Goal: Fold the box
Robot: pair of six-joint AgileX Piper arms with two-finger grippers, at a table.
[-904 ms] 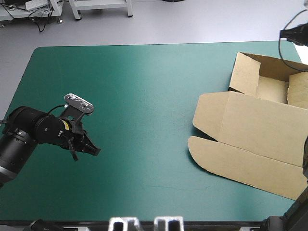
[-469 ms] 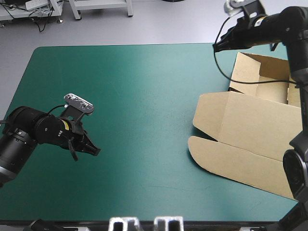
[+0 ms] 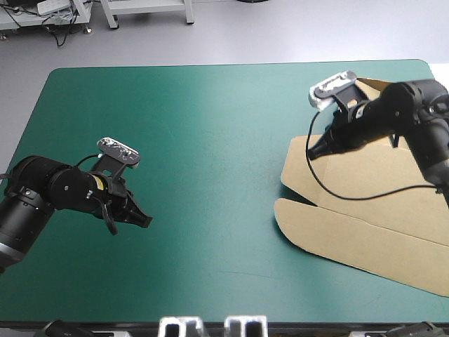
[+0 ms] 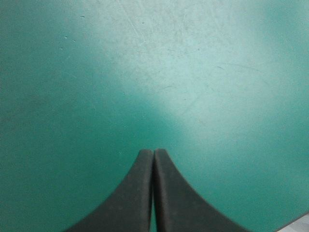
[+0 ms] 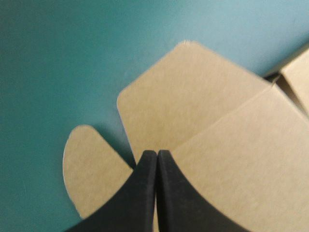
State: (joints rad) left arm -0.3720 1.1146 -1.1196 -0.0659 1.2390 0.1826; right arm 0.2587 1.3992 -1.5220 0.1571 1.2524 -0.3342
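I am watching the left arm (image 3: 42, 203) hanging low over the near-left part of the desk (image 3: 210, 119), and the left jaws are pressing together into one pointed arch, pinching nothing. Ahead of and under them the teal-green cover (image 4: 203, 72) is filling the left wrist view. The brown box (image 3: 372, 203) is lying well apart from them, over on the desk's right side, with its broad lid panel spreading flat. The right arm (image 3: 410, 112) is reaching over the box, and the right jaws are also pressing together, gripping nothing. They are pointing down at the box's left edge: a round-cornered side flap (image 5: 188, 92) is showing just ahead of them and a smaller rounded tab (image 5: 91, 169) is lying just beside them on the cover. I am not managing to tell whether their tips are touching the board.
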